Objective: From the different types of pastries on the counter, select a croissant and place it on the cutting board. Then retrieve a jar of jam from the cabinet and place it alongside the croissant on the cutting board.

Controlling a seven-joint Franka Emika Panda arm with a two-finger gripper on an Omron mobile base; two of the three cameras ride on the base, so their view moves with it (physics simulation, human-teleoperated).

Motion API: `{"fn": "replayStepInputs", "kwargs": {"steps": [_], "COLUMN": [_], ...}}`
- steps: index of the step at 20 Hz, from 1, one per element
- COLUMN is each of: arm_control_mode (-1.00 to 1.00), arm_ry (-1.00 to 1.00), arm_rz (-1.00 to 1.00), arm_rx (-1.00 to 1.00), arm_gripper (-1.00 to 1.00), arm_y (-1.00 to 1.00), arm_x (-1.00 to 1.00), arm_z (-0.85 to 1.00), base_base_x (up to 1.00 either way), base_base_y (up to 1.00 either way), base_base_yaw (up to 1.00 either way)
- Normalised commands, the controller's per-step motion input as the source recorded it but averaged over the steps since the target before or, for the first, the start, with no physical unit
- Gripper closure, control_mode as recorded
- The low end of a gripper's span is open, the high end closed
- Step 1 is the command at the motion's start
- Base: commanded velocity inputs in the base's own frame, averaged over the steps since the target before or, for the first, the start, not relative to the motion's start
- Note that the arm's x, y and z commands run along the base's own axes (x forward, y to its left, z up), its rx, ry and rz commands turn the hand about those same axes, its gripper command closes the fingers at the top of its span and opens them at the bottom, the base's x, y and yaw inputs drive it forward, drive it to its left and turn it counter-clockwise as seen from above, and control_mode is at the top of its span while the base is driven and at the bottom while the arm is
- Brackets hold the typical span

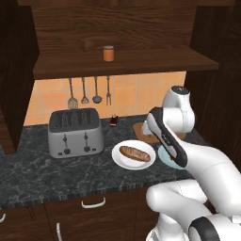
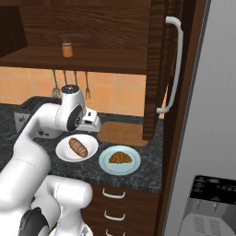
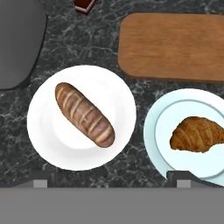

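The croissant [image 3: 197,133] [image 2: 120,158] lies on a light-blue plate [image 3: 153,127] on the counter [image 1: 28,174]. To its left a long brown loaf [image 3: 84,114] [image 1: 135,153] rests on a white plate [image 3: 43,127]. Behind both plates lies the bare cutting board [image 3: 175,46] [image 2: 122,132]. My gripper [image 3: 111,183] [image 2: 92,122] hovers above the two plates, open, its tips far apart with nothing between them. The jar of jam [image 1: 108,53] [image 2: 67,49] stands on the shelf of the open cabinet [image 1: 122,66].
A silver toaster [image 1: 75,132] stands at the left. A small dark slice of cake sits by the wall near the board. Utensils [image 1: 89,92] hang under the shelf. A cabinet door with a white handle [image 2: 173,64] and a fridge [image 2: 212,138] close off the right.
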Motion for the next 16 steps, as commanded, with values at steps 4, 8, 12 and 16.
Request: {"fn": "replayStepInputs", "kwargs": {"steps": [4,8,12,16], "arm_control_mode": [-1.00,-1.00,-1.00,-1.00], "arm_ry": [0.00,0.00,0.15,0.21], "arm_rz": [-0.11,-0.17,-0.79,-0.90], "arm_rx": [-0.01,0.00,0.00,0.00], "arm_gripper": [-1.00,-1.00,-1.00,-1.00], "arm_y": [-0.03,-0.13,-0.47,-0.36], "arm_x": [0.00,0.00,0.00,0.00], "arm_z": [-0.58,0.00,0.13,0.20], "base_base_x": [0.00,0.00,0.00,0.00], "base_base_y": [0.00,0.00,0.00,0.00], "base_base_yaw": [0.00,0.00,0.00,0.00]}}
